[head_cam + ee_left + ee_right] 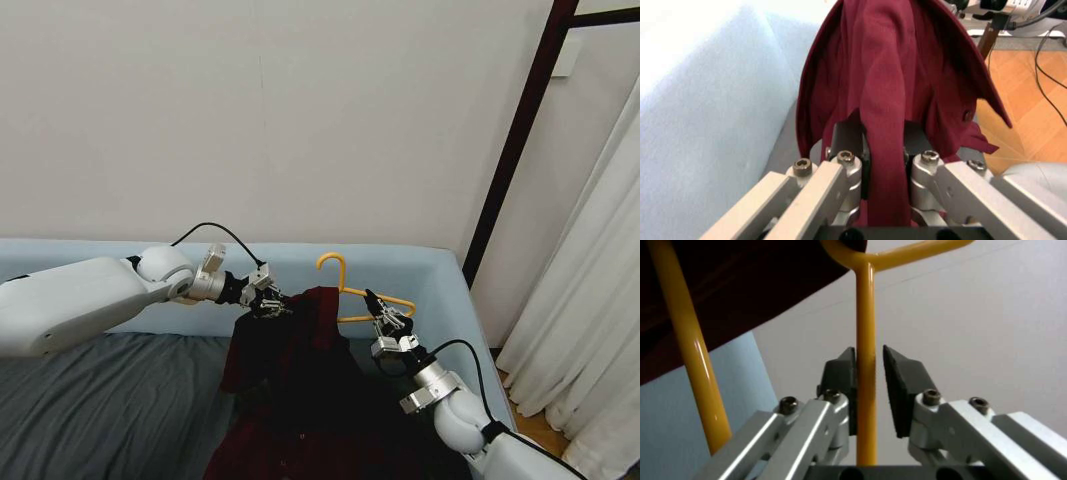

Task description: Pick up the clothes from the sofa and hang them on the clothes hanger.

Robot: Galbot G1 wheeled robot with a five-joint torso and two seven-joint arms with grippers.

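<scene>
Judging progress from the head view, we rate the task as partly complete: the dark red shirt is lifted at its upper end in front of the light blue sofa backrest, while its lower part drapes down toward the grey seat cushion. The left gripper is clenched on a fold of the shirt near the collar; in the left wrist view the fabric runs between the pads and is pinched there. The right gripper is opening around the yellow hanger's thin rod, with one pad on each side of the rod in the right wrist view. The hook points up, and the hanger end farther from the right gripper disappears into the shirt at the collar, whereas the end nearer that gripper is bare. We therefore judge that the pick-up is done and the threading is under way. Left to do are seating the second shoulder on the hanger and carrying the loaded hanger to a rail. Several items cannot be confirmed: the hanger section under the fabric is hidden, so we cannot tell how far it is inserted; the shirt hem is cut off at the lower edge of the head view; and the black pole beside the white curtain may belong to a clothes rack, as a dark rail joins it at the top right
</scene>
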